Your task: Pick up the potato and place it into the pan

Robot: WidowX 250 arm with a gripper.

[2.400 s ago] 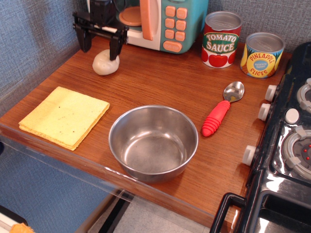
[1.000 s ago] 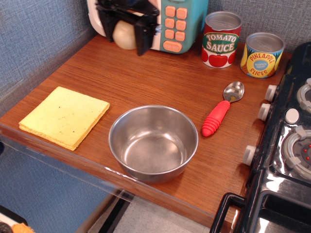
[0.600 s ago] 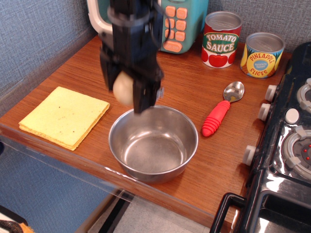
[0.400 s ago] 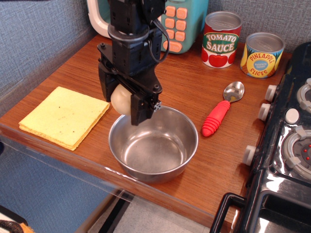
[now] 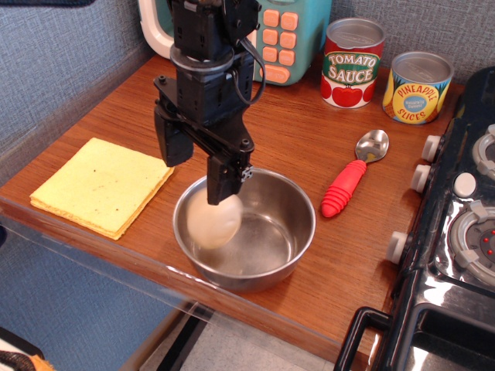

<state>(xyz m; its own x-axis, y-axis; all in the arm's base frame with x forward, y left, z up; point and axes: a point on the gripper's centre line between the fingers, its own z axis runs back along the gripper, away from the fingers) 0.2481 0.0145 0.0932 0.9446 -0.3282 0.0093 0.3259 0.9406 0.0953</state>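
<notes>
pan (image 5: 290, 220): I see polished, mirror-shiny steel
potato (image 5: 213, 221): I read it as matt, smooth, pale cream
gripper (image 5: 196, 166): I see matt black plastic
table (image 5: 255, 131): glossy wood grain
spoon (image 5: 353, 182): shiny metal bowl, ribbed red plastic handle

Blue textured wall (image 5: 54, 46) behind and left; wooden counter (image 5: 294, 131) — glossy, black toy stove (image 5: 456, 232) alongside
</notes>
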